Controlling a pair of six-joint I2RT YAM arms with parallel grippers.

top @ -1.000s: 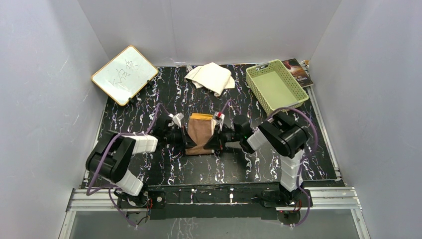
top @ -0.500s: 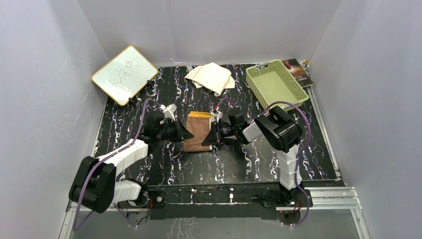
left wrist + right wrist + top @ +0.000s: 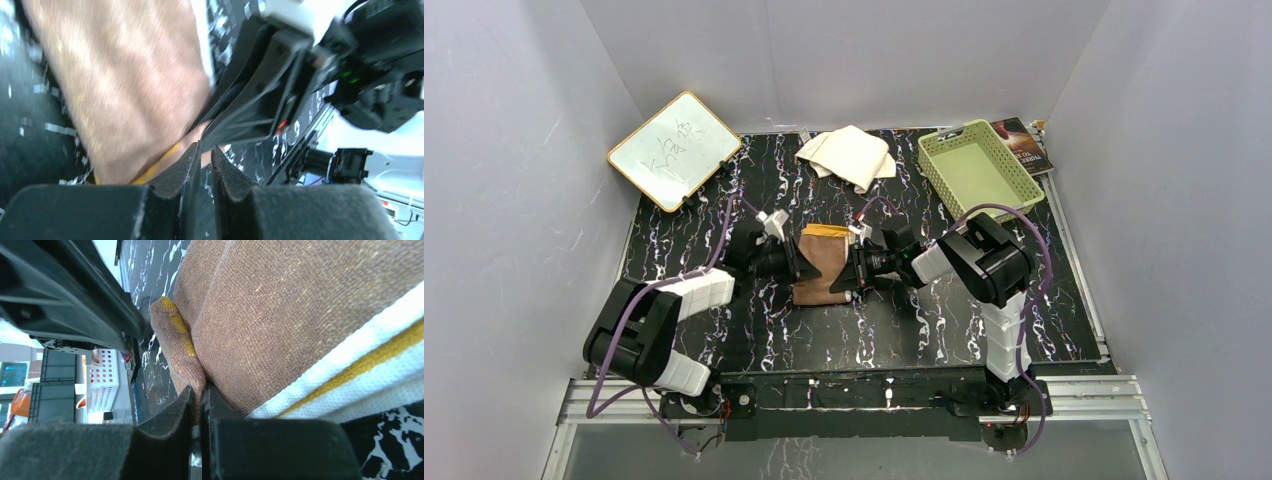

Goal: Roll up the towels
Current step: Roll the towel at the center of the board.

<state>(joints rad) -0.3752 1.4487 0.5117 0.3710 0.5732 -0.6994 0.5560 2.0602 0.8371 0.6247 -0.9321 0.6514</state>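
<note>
The bear towel (image 3: 822,268) lies folded in the middle of the table, brown back up, with an orange edge at its far end. My left gripper (image 3: 801,268) is at its left edge, my right gripper (image 3: 848,275) at its right edge. In the left wrist view my left gripper (image 3: 205,150) is nearly closed, its tips above the towel (image 3: 125,75) edge, with only table showing in the slit. In the right wrist view my right gripper (image 3: 200,390) is shut on a brown fold of the towel (image 3: 300,305). The cream-white towel (image 3: 849,155) lies crumpled at the back.
A green basket (image 3: 934,165) stands at the back right with a book (image 3: 1026,145) beyond it. A whiteboard (image 3: 674,150) leans at the back left. The two grippers face each other a few centimetres apart across the towel.
The left gripper has moved a little farther from the near edge along the towel's side. The left arm's elbow swung out and back in. The towel has stayed in the middle.
</note>
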